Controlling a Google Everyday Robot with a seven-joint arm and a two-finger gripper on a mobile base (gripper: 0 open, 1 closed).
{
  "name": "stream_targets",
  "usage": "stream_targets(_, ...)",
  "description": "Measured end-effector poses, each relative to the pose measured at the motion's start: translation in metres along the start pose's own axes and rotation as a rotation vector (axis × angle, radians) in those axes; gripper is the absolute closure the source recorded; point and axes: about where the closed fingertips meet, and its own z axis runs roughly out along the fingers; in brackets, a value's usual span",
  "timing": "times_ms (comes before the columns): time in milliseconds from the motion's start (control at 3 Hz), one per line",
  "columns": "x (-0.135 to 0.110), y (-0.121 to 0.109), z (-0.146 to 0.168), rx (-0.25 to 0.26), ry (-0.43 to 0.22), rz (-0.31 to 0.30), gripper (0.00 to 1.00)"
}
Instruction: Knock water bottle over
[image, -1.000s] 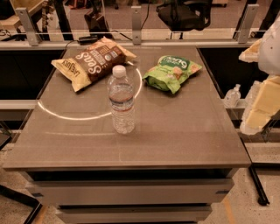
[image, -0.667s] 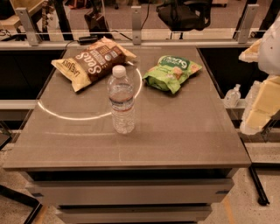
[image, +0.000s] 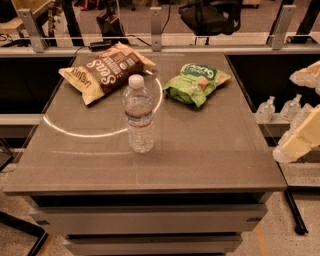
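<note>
One water bottle (image: 139, 114) is standing on the single grey table (image: 215, 150). Two snack bags are lying behind it: one brown bag (image: 105, 70) and one green bag (image: 196, 82). That is making three items in all on the tabletop. One bright arc of light (image: 75, 133) is curving across the surface. Off the table's right side, at least two small clear pump-top bottles (image: 266, 110) are sitting on a lower ledge; whether a third is hiding there cannot be told. Three metal brackets (image: 156, 27) are standing along the rail behind. One gripper (image: 296, 144), cream-coloured, is hanging at the right edge of the view, beyond the table and well apart from the bottle.
</note>
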Motion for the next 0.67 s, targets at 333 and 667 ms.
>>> stream_targets(333,0.002,0.009,0.003,0.016,-0.133,0.088,0.0)
stream_targets(667,0.004,0.01,0.013,0.04,-0.285,0.137,0.0)
